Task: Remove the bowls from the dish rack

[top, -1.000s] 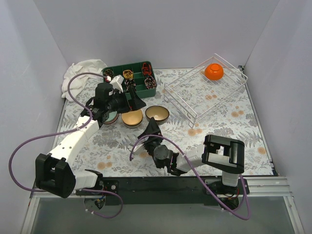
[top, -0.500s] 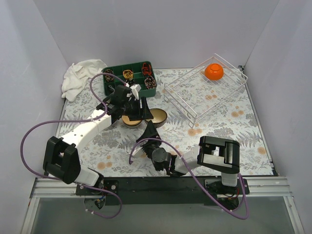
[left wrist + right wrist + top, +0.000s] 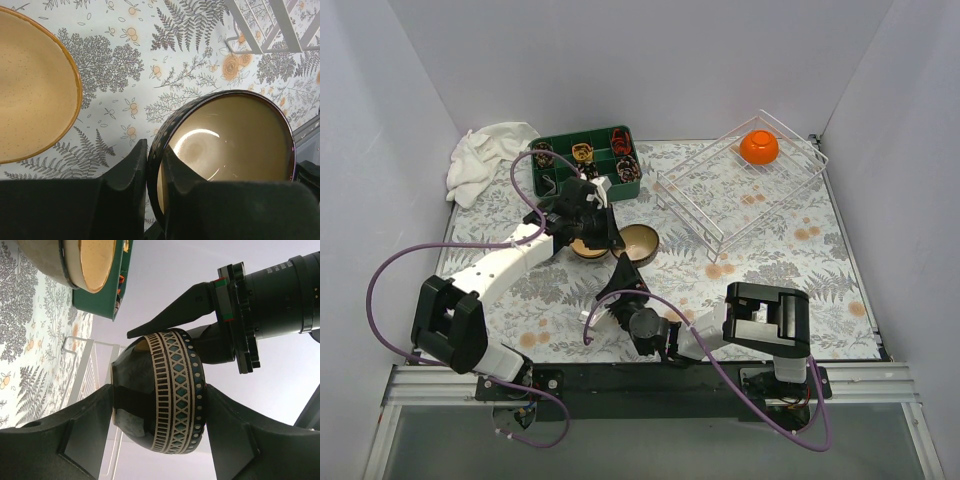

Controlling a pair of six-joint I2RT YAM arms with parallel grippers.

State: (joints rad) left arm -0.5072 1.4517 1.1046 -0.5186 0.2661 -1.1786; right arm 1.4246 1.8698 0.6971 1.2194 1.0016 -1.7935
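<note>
Bowls left of rack (image 3: pixel 735 190) partly hidden: L gripper (image 3: pixel 154 149) covered tan bowl (image 3: pixel 580 251), pinched dark bowl's (image 3: pixel 642 240) rim, having swung in since 1 s ago. R gripper (image 3: pixel 159 389) spread. Orange bowl (image 3: pixel 759 146) in rack's far corner.

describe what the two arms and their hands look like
Both the left arm and right arm have white links, chunky black joints and a looping purple cable. The left hand and right hand are matte black with two wedge-shaped fingers.
</note>
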